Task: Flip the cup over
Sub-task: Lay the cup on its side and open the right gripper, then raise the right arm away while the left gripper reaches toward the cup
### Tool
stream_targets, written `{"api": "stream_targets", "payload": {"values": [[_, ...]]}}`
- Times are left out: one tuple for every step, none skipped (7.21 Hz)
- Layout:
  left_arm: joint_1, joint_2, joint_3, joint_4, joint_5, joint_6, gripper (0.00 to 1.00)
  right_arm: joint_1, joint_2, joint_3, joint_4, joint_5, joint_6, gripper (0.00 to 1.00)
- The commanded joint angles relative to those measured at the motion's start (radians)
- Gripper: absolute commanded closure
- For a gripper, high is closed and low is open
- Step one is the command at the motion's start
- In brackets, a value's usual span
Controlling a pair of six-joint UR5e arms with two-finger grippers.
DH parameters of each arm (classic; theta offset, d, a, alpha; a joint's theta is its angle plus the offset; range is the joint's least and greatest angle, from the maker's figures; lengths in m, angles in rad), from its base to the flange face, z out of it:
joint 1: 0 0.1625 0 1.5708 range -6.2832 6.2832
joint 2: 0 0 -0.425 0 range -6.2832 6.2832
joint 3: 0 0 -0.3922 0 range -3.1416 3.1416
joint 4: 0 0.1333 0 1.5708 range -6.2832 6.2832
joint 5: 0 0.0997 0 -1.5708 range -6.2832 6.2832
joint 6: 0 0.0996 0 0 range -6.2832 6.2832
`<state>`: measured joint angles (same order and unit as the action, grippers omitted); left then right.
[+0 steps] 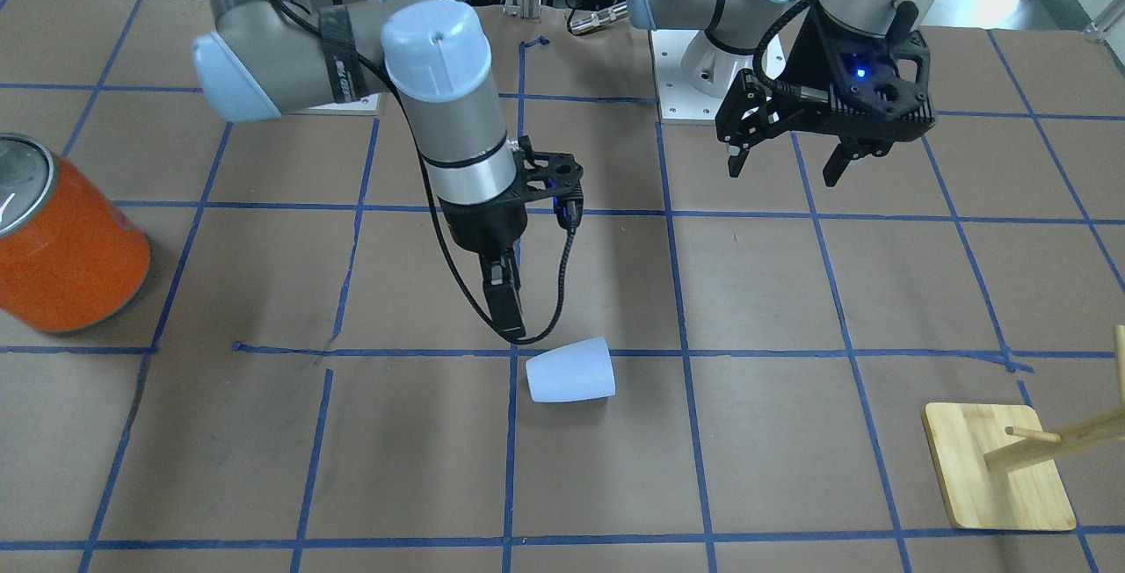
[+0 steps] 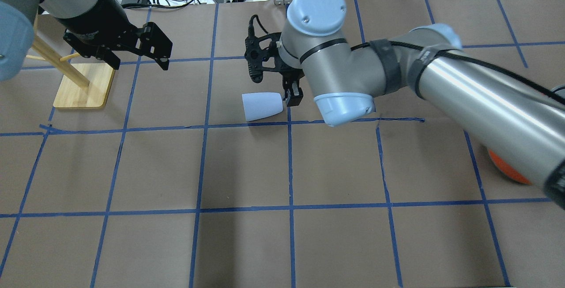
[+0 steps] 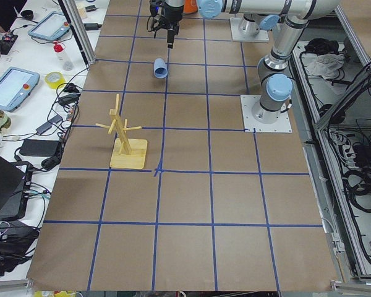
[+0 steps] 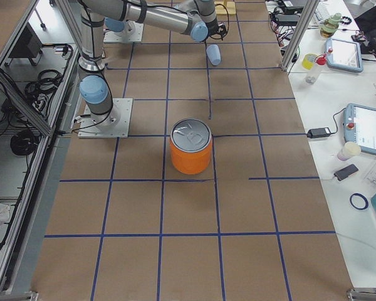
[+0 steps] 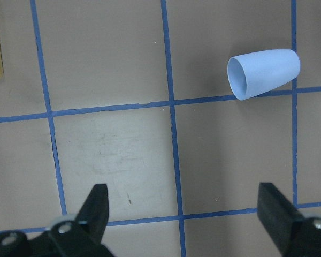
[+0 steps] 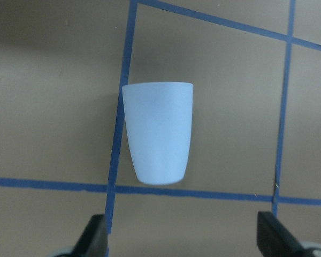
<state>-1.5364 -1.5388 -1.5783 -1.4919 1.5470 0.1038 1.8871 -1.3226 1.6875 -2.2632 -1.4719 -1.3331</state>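
The pale lavender-blue cup (image 1: 569,369) lies on its side on the brown table, near a blue tape crossing. It also shows in the overhead view (image 2: 262,106). Its open mouth faces my left arm's side and its narrow base faces my right gripper (image 1: 505,305). That gripper hangs well above the table. In the right wrist view the cup (image 6: 158,131) lies ahead of the open, empty gripper (image 6: 183,225). My left gripper (image 1: 787,164) is open and empty, raised well away from the cup. Its wrist view shows the cup (image 5: 263,73) far off.
A large orange can (image 1: 66,239) with a silver top stands on the table on my right arm's side. A wooden peg stand (image 1: 997,467) on a square base stands on my left arm's side, beneath the left arm in the overhead view (image 2: 84,89).
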Motion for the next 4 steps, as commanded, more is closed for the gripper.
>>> {"api": "stream_targets", "payload": {"values": [[0.025, -0.012, -0.014, -0.001, -0.049, 0.010, 0.00, -0.129, -0.229, -0.006, 0.224, -0.007, 0.061, 0.00], [0.038, -0.036, -0.034, 0.019, -0.176, 0.011, 0.00, -0.194, -0.309, -0.014, 0.319, -0.008, 0.071, 0.00], [0.057, -0.067, -0.078, 0.074, -0.259, 0.008, 0.00, -0.263, -0.357, -0.040, 0.420, -0.008, 0.075, 0.00], [0.062, -0.111, -0.128, 0.191, -0.330, -0.001, 0.00, -0.334, -0.357, -0.058, 0.448, -0.008, 0.125, 0.00]]}}
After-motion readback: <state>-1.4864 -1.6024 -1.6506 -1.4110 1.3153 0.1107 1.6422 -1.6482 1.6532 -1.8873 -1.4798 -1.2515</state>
